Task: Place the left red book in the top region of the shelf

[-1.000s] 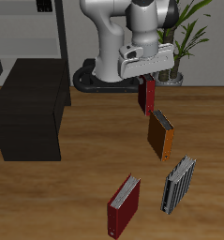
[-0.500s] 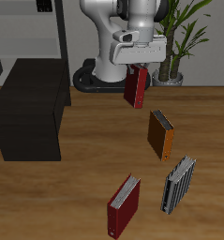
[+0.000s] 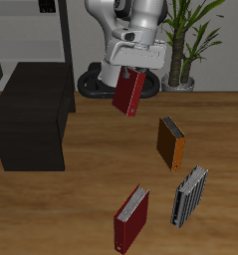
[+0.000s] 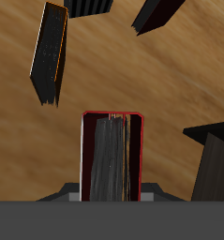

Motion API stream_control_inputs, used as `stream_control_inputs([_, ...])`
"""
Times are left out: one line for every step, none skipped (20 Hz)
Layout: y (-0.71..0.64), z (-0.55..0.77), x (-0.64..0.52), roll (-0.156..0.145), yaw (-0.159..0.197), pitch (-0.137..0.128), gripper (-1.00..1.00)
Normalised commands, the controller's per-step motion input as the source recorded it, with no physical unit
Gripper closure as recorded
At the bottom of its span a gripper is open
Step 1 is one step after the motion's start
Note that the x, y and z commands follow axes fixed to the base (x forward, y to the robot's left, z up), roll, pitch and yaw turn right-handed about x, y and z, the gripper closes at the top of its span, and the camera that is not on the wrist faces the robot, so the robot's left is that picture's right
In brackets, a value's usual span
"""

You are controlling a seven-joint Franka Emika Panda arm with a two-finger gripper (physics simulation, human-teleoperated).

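My gripper [image 3: 132,67] is shut on the left red book [image 3: 128,93], a slim dark red hardcover that hangs tilted in the air above the table, between the orange book and the shelf. In the wrist view the held book [image 4: 111,155] shows its grey page edges between red covers. The shelf [image 3: 33,115] is a low black boxy unit at the table's side; its corner shows in the wrist view [image 4: 213,167]. The book is level with the shelf's top and apart from it.
An orange-brown book [image 3: 171,142], a grey striped book [image 3: 188,195] and a second red book [image 3: 131,219] stand nearer the table's front edge. A tall grey rack [image 3: 51,30] stands behind the shelf. A potted plant [image 3: 186,40] stands at the back.
The gripper has carried the red book sideways toward the shelf and a little higher. The book has tilted as it moved. The other books have not moved.
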Motion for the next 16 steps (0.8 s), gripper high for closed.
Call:
stream_control_inputs([-0.37, 0.09, 0.38, -0.093, 0.083, 0.025, 1.00])
stream_control_inputs([-0.38, 0.08, 0.27, -0.228, 0.001, -0.009, 1.00])
stream_control_inputs([-0.23, 0.06, 0.24, -0.132, 0.058, -0.046, 1.00])
stream_control_inputs([-0.52, 0.16, 0.40, -0.209, 0.007, 0.001, 1.00])
stream_control_inputs([-0.33, 0.14, 0.35, -0.124, 0.065, -0.022, 1.00])
stream_control_inputs([-0.44, 0.17, 0.37, -0.252, -0.015, -0.053, 1.00])
stream_control_inputs([-0.38, 0.13, 0.31, -0.214, -0.022, -0.029, 1.00])
stream_control_inputs([-0.26, 0.09, 0.25, -0.090, 0.060, -0.048, 1.00])
stream_control_inputs([-0.38, 0.03, 0.23, -0.244, -0.054, 0.034, 1.00])
stream_control_inputs([-0.14, 0.06, 0.11, -0.098, 0.015, -0.054, 1.00])
stream_control_inputs([-0.31, 0.03, 0.41, -0.247, 0.012, -0.051, 1.00])
stream_control_inputs([-0.14, -0.01, 0.26, -0.097, 0.047, -0.004, 1.00])
stream_control_inputs([0.00, 0.00, 0.00, 0.000, 0.000, 0.000, 1.00])
stream_control_inputs([-0.27, -0.05, 0.44, -0.290, -0.072, 0.112, 1.00])
stream_control_inputs([0.05, -0.05, 0.19, -0.131, 0.002, -0.011, 1.00])
stream_control_inputs([-0.04, -0.10, 0.32, -0.109, -0.028, 0.124, 1.00])
